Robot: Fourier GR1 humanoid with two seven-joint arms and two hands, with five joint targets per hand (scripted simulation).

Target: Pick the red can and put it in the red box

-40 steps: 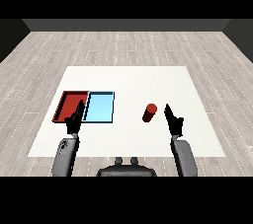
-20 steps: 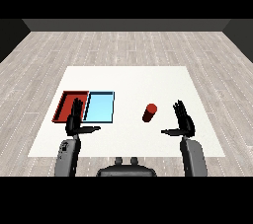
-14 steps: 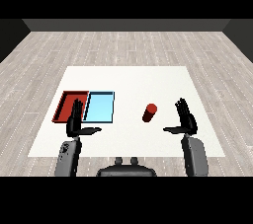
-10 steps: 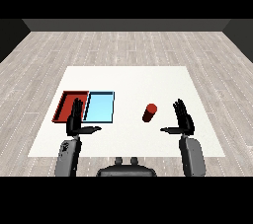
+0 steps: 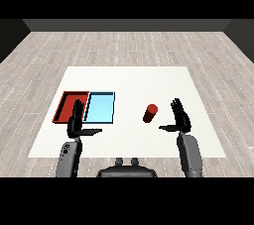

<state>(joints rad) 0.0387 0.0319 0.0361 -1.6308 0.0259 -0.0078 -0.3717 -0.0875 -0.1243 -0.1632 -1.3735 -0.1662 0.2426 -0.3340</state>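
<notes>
The red can (image 5: 150, 113) stands upright on the white table, right of centre. My right hand (image 5: 179, 118) is open a little to the can's right, fingers straight up and thumb pointing left toward it, not touching. The red tray (image 5: 67, 106) lies at the left, with the light blue tray (image 5: 101, 106) right beside it. My left hand (image 5: 77, 121) is open near the front edge of the two trays, fingers raised over the red tray's right side, thumb pointing right. Neither hand holds anything.
The white table (image 5: 129, 83) stretches back beyond the trays and the can. Grey wood floor surrounds it. The table's front edge runs just below both hands.
My right hand has swung out to the right of the can and risen with fingers spread, then edged slightly back toward it. The left hand has opened, its thumb now out to the right, and the can has stayed put.
</notes>
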